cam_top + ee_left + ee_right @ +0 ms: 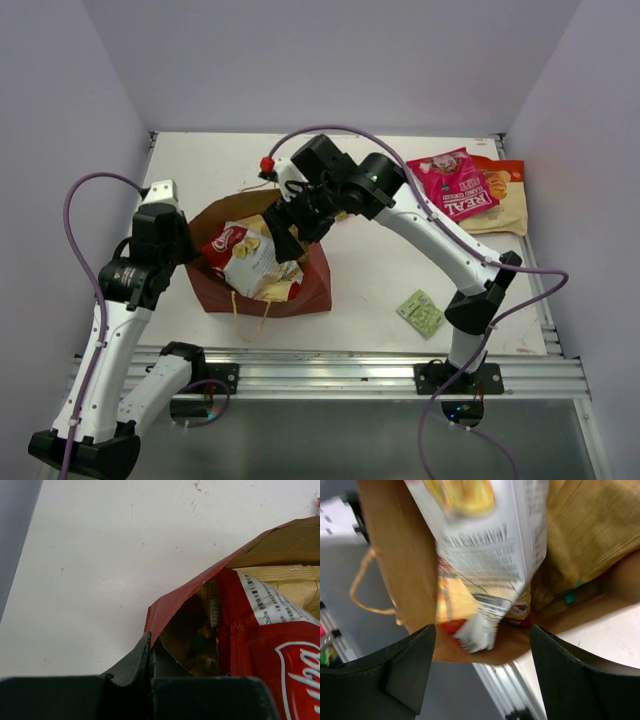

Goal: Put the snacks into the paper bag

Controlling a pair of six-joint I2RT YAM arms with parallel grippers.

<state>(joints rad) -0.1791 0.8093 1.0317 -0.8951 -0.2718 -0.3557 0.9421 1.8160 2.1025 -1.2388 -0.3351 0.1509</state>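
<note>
left gripper: clamped on the paper bag rim, seemingly to hold its mouth open
right gripper: spread wide over the white-red packet inside the bag
outside: pink packet, tan pouch, green sachet

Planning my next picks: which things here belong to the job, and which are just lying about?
Job: bag, white-red packet in it, pink packet, orange packet, green sachet.
Lying about: nothing.
</note>
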